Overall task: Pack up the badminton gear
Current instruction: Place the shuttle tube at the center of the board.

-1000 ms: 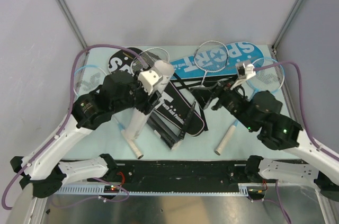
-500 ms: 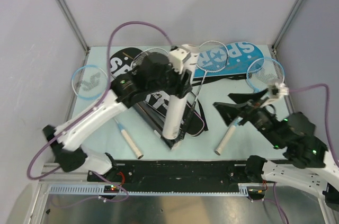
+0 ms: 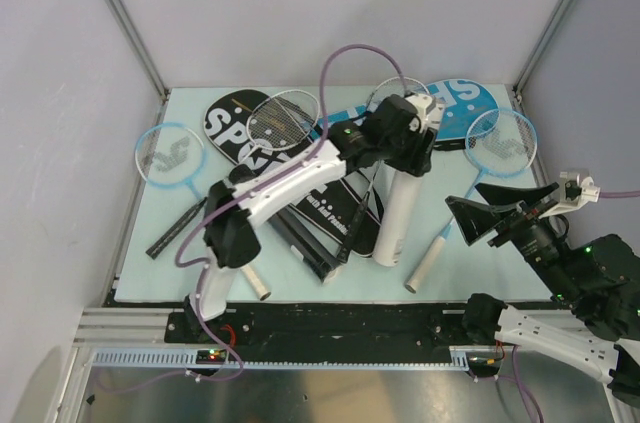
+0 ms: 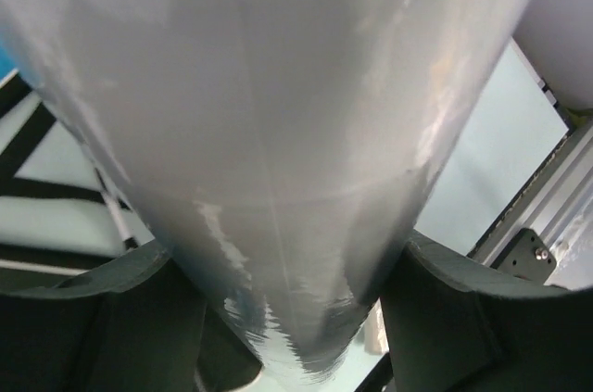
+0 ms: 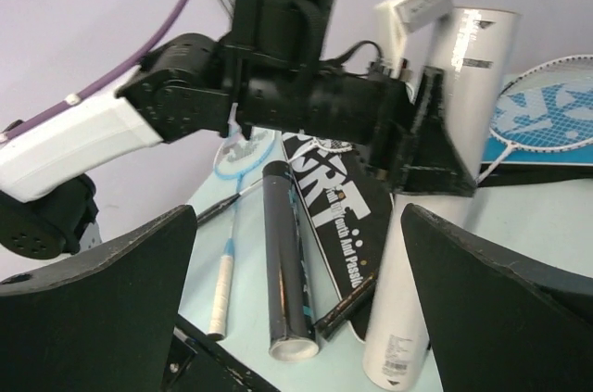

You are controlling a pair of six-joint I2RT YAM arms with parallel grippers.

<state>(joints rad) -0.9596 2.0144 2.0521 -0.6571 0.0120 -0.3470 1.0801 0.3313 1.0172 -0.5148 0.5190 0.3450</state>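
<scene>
My left gripper is shut on the upper part of a long white tube, which stands nearly upright with its lower end on the mat. The left wrist view is filled by that white tube, clamped between both fingers. My right gripper hangs open and empty to the right of the tube, facing it. Its wrist view shows the white tube, a black tube lying flat, and the black SPORT cover. A blue cover lies at the back.
A light-blue racket lies at the far left and another at the right, its white handle near the tube's foot. A silver racket rests on the black cover. The black tube lies front centre.
The left arm swung the white tube from left of centre over to right of centre. The right arm drew back to the right and its jaws opened wider.
</scene>
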